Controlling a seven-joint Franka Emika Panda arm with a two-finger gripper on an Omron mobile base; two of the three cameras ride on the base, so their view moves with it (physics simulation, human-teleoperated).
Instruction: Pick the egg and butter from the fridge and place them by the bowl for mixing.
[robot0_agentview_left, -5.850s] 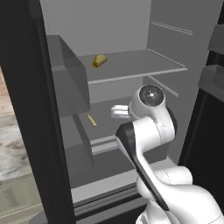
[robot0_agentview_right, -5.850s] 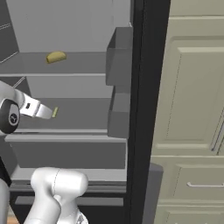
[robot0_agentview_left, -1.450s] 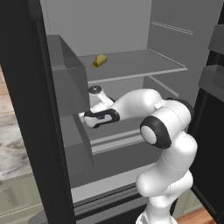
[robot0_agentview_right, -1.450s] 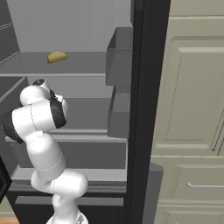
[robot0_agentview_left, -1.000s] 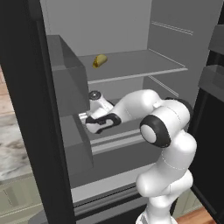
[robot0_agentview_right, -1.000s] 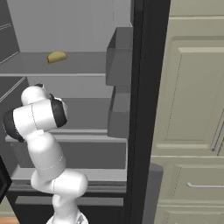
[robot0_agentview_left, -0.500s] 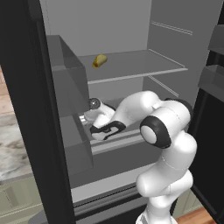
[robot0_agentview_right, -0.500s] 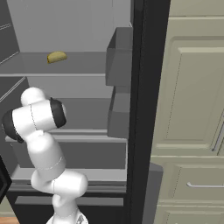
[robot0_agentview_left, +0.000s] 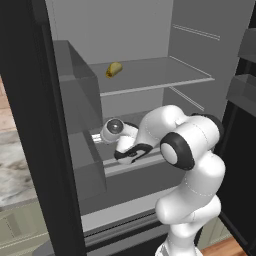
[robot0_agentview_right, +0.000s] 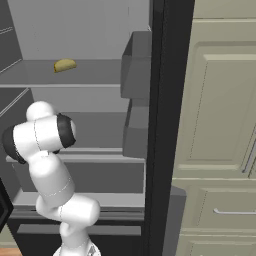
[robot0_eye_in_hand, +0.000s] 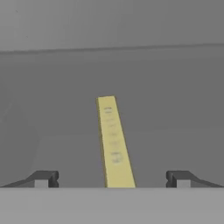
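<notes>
The butter (robot0_eye_in_hand: 114, 144), a thin pale-yellow stick, lies on the grey shelf of the fridge (robot0_agentview_left: 192, 47) and runs straight away from the hand. My gripper (robot0_eye_in_hand: 111, 179) is open, its two dark fingertips (robot0_eye_in_hand: 43, 178) standing wide on either side of the stick's near end without touching it. In the left base view my arm (robot0_agentview_left: 150, 130) reaches left along the middle shelf, behind the door-side bin (robot0_agentview_left: 75, 100). The egg and the bowl are out of view.
A yellow-green folded food item (robot0_agentview_left: 114, 69) (robot0_agentview_right: 65, 65) lies on the upper shelf. Grey bins (robot0_agentview_right: 137, 65) hang by the dark door edge. A marble counter (robot0_agentview_left: 15, 165) lies to the left, and cream cabinets (robot0_agentview_right: 220, 125) stand to the right.
The hand has sunk lower and drawn back a little to the right along the middle shelf. The food item on the upper shelf has not moved.
</notes>
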